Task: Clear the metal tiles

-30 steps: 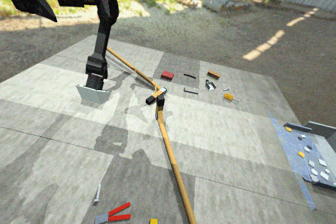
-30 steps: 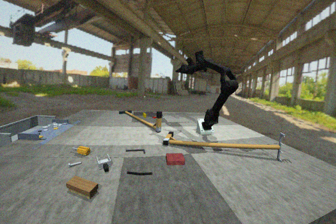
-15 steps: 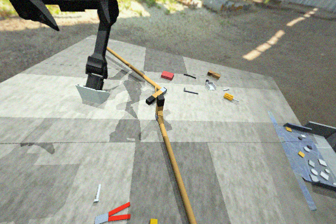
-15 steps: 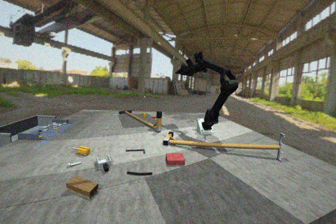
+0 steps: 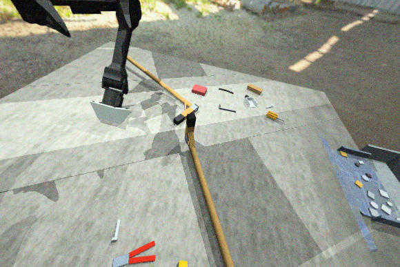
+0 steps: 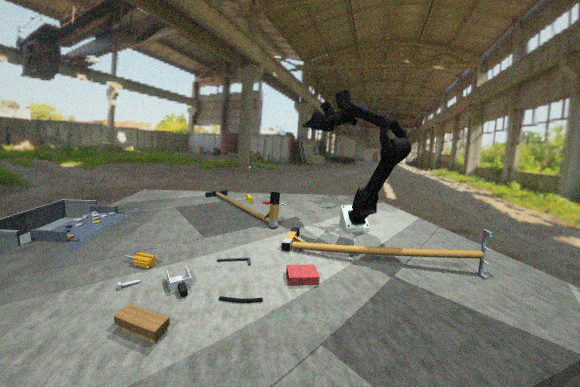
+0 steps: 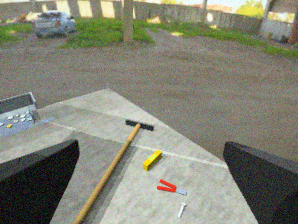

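My gripper (image 5: 100, 32) (image 6: 308, 124) (image 7: 153, 148) is open and empty, high above the table. A long wooden-handled tool (image 5: 207, 190) (image 6: 245, 207) (image 7: 107, 175) with a black bar head (image 7: 139, 125) lies on the table; it looks like the scraper. Its upright grip (image 6: 273, 211) is near the arm base. Several pale, dark and yellow tiles (image 5: 358, 183) (image 7: 22, 118) lie on the bluish steel plate (image 5: 345, 176) (image 6: 82, 241), between its side rails. The grey catch box (image 5: 386, 154) (image 6: 37, 215) (image 7: 17, 103) adjoins its far end; its inside is partly hidden.
A second wooden-handled tool (image 5: 155, 78) (image 6: 380, 251) has a metal hooked head (image 6: 483, 253). A red block (image 5: 199, 90) (image 6: 302, 275), wooden block (image 5: 254, 89) (image 6: 142, 322) and screwdriver (image 5: 272, 115) (image 6: 144, 260) lie around. Red-handled pliers (image 5: 142, 259) (image 7: 167, 186) lie near a yellow block (image 7: 152, 160).
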Controlling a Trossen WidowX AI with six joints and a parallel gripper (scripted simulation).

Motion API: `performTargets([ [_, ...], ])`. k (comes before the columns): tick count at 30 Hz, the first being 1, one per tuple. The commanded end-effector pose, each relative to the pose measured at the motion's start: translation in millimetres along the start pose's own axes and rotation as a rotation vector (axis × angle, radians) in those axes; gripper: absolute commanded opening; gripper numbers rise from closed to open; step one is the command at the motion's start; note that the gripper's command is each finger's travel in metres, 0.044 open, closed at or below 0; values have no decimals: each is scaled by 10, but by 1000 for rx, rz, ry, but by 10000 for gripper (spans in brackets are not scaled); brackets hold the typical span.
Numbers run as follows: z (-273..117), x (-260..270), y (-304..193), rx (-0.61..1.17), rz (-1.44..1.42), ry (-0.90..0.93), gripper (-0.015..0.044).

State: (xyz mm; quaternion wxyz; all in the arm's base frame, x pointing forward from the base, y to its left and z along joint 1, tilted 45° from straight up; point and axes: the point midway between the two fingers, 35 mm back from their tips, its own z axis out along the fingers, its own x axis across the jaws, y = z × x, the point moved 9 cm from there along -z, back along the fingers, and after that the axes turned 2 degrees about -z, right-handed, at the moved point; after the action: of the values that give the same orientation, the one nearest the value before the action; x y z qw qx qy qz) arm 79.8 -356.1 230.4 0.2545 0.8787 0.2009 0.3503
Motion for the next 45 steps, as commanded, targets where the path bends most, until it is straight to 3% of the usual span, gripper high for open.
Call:
performTargets([
  [1,5,-5,-7,4,10,-5,440],
  [16,-222,98,347,-164,-205,-15,440],
  [45,-1232,719,1221,-665,-924,-145,440],
])
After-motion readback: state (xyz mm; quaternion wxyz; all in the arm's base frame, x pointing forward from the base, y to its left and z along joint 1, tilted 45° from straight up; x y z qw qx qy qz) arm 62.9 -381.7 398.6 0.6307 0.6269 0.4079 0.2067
